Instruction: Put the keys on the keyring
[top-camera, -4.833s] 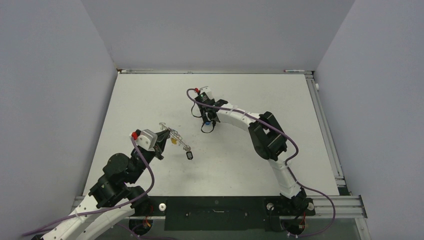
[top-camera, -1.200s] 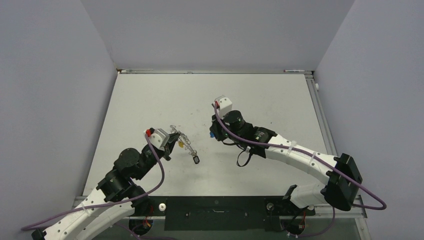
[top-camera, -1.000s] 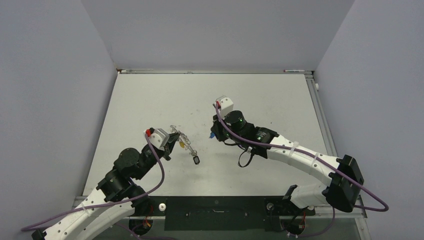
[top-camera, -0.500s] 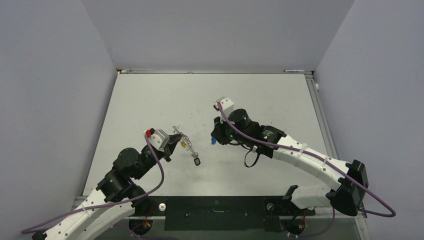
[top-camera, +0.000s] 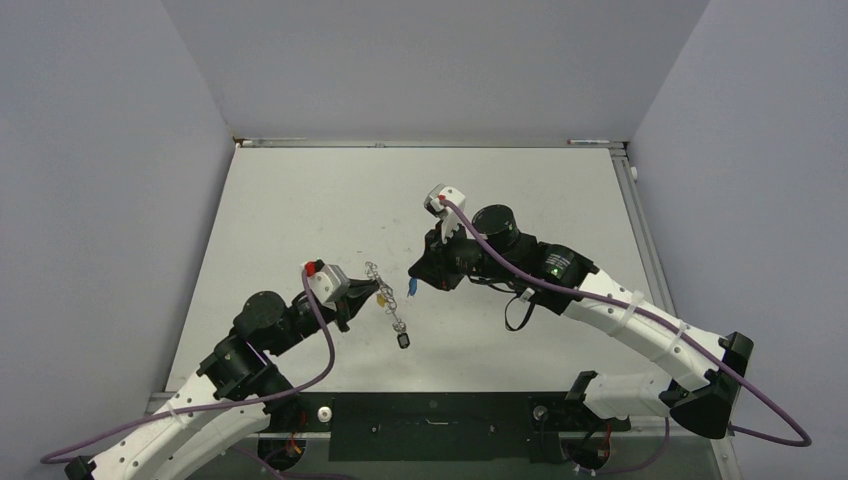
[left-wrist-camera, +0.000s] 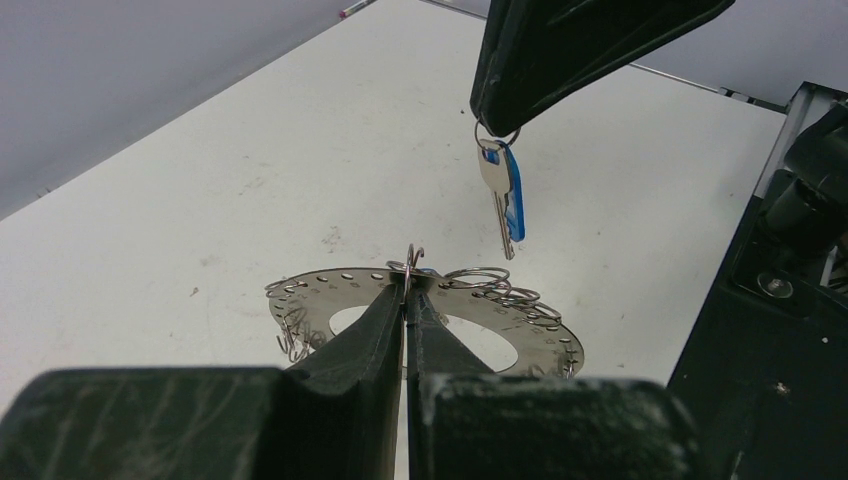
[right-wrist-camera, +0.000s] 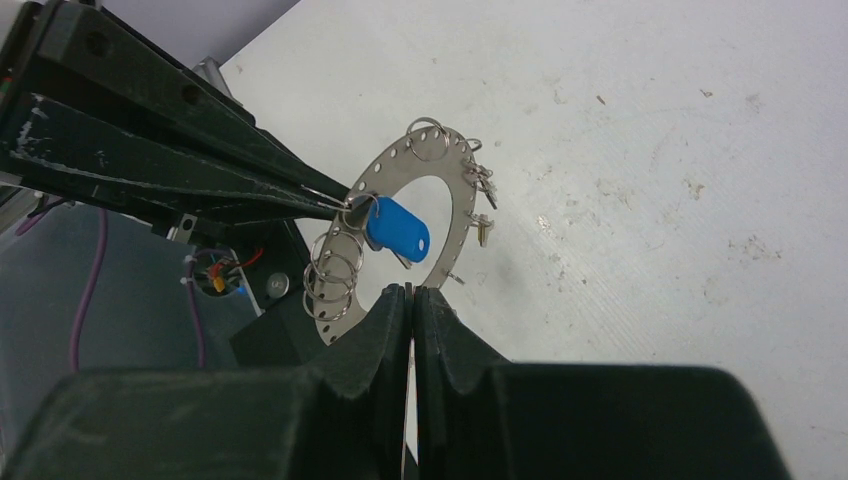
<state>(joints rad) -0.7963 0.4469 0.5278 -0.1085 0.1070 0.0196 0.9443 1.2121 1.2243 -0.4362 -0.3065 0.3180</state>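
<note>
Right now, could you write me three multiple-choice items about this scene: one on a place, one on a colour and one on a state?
1. Where is the loose key?
A) lying on the table
B) hanging from the right fingers
C) threaded on the keyring

2. What colour is the head of that key?
A) silver
B) yellow
C) red

3. How are the left fingers?
A) wide open
B) shut on nothing
C) shut on the keyring

Answers:
1 B: the left wrist view shows it dangling under the right fingers, off the table.
2 A: the left wrist view shows a silver head.
3 C: the left fingers pinch the keyring's edge.
</note>
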